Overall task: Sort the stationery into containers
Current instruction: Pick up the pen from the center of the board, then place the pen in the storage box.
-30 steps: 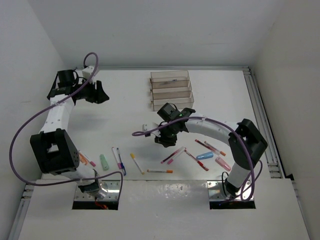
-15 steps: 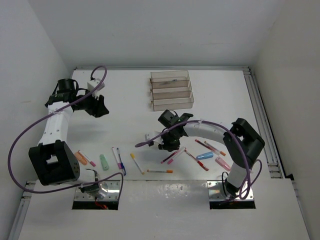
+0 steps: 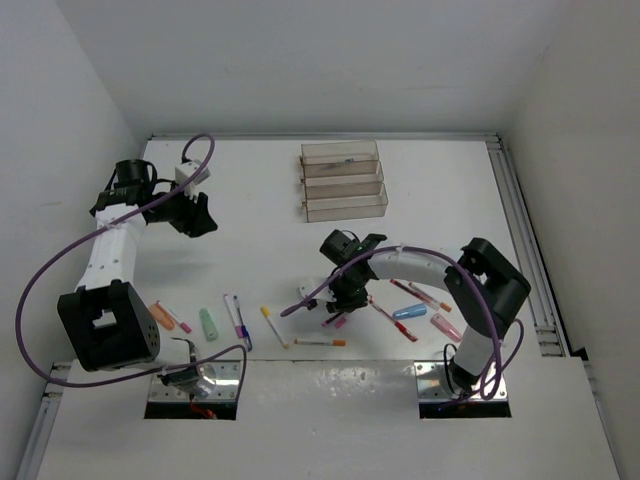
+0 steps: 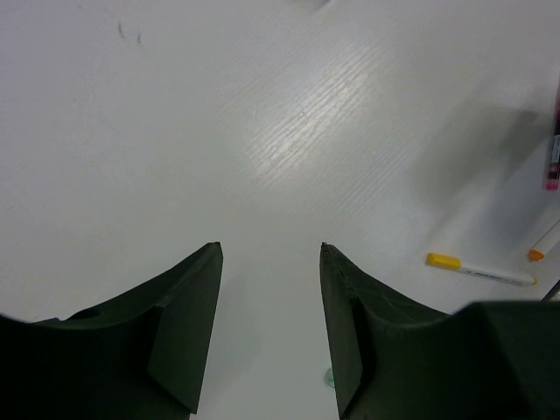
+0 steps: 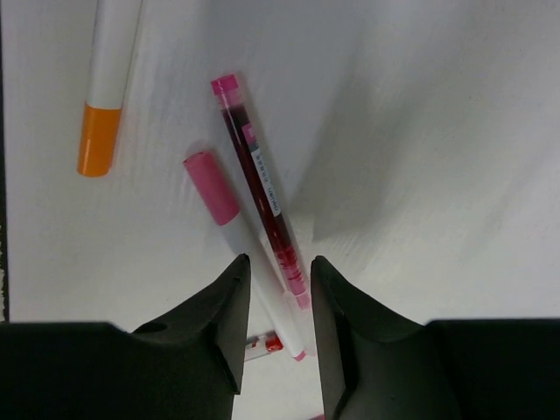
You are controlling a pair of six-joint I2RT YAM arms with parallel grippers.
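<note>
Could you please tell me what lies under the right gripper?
A pink-capped marker and a dark red pen lie side by side on the table beneath the right gripper. Their near ends run between its fingers, which hide part of them; contact cannot be judged.

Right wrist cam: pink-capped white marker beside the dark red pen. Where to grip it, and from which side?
Grip the pink-capped marker just behind its cap, coming straight down with the jaws across the barrel. It lies flat on the table. The dark red pen runs close alongside and crowds it toward the tip, so the cap end looks roomier. The right gripper hangs open over the crowded end.
</note>
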